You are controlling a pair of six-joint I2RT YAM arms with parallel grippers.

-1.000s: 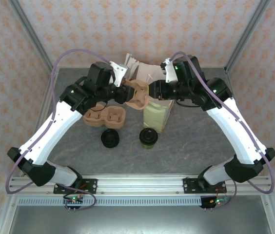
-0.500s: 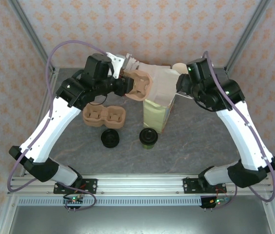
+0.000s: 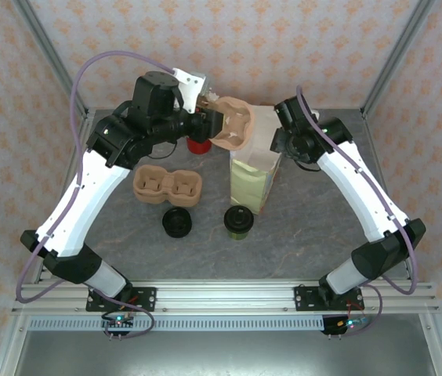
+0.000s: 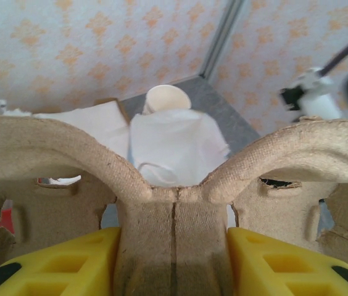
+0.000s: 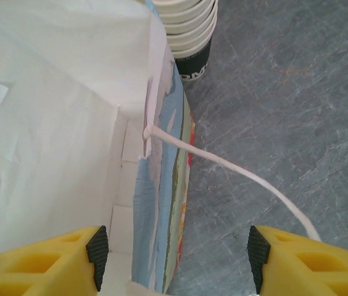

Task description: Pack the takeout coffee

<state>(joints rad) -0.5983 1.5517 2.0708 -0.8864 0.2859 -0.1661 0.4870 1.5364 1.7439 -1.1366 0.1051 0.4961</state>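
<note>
Grey tabletop: the olive-green paper coffee cup with black lid stands near the front edge, not yet packed. Left gripper clamps a brown pulp carrier at the mouth of the pale paper bag. The right gripper, spread wide, straddles the bag's rim. Next, I think, the carrier must go down inside.

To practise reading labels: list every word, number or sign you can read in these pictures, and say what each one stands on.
"OM": white letters on the dark cup at the bottom of the stack. The bag cuts off the start of the word, and the last letter is too blurred to read.
Bag: coloured stripes only, no words readable.
Carrier: no print seen.
Top view: no lettering can be made out.
</note>
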